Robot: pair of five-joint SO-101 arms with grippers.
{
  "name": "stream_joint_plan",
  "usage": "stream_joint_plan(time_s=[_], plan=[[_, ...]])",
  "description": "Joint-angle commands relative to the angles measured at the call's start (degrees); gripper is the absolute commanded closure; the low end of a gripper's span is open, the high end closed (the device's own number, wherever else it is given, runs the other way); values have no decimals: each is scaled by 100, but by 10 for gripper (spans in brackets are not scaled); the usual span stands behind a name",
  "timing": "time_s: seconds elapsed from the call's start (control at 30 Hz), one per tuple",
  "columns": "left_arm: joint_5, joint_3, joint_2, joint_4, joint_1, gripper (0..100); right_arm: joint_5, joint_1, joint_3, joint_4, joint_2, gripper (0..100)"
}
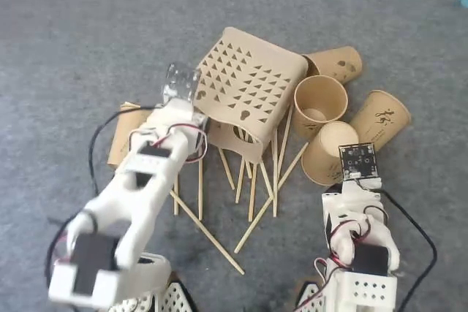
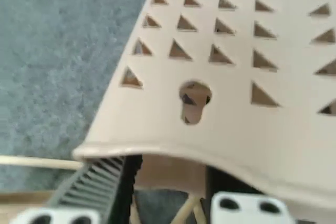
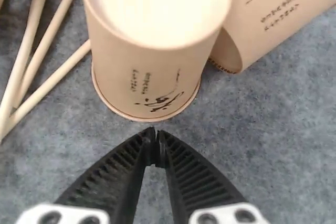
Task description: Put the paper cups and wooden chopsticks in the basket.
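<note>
High view: by the look of it the task has barely started. The basket (image 1: 252,85) is tipped over on the grey surface (image 1: 66,49), its opening facing down toward the arms, and it rests on several wooden chopsticks (image 1: 252,180). Nothing is visibly inside it.
- Four paper cups sit just right of the basket: an upright cup (image 1: 319,107), a mouth-down cup (image 1: 327,155) and two side-lying cups (image 1: 380,118).
- A fifth cup (image 1: 121,140) lies on the left, partly under the left arm.
- The left end effector (image 1: 181,89) is at the basket's left rim.
- The chopstick count is unclear, since some run under the basket and the arm.

Left wrist view: the left end effector (image 2: 165,174) has its jaws apart, set across the basket rim. The rim covers the tips, so contact can't be confirmed. Most of the basket interior is hidden.

Right wrist view: the right end effector (image 3: 156,137) has its jaws together and is gripping nothing. It is low over the surface, near the mouth-down cup (image 3: 152,51) but apart from it. One side-lying cup (image 3: 273,14) touches that cup and is cut off by the frame edge.

Judgement on what's left: the basket probably needs righting, then all five cups and every chopstick go in.
</note>
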Motion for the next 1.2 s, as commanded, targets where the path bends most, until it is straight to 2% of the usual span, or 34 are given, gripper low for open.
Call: stream_joint_plan(time_s=[0.0, 0.07, 0.2, 0.3, 0.5, 0.6, 0.67, 0.77, 0.87, 1.03, 1.17], plan=[[211, -822, 396, 97, -62, 902, 97, 66, 97, -22, -119, 989], [193, -910, 352, 281, -35, 994, 97, 66, 97, -22, -119, 989], [202, -892, -53, 659, 70, 988, 97, 48, 97, -22, -119, 989], [220, -989, -545, 1284, 88, 988, 97, 40, 97, -22, -119, 989], [862, -2281, -1196, 3446, 35, 988, 97, 40, 97, -22, -119, 989], [879, -2993, -1160, 4273, 62, 988, 97, 40, 97, -22, -119, 989], [756, -3292, -1108, 4633, 88, 987, 97, 40, 97, -22, -119, 989], [730, -3521, -985, 4765, 79, 983, 97, 40, 97, -22, -119, 989], [712, -3512, -888, 4888, 26, 919, 97, 48, 97, -22, -119, 989], [35, -3512, -862, 5952, 26, 747, 97, 66, 97, -22, -119, 989], [-281, -3486, -844, 5837, -158, 758, 97, 57, 97, -22, -119, 989]])
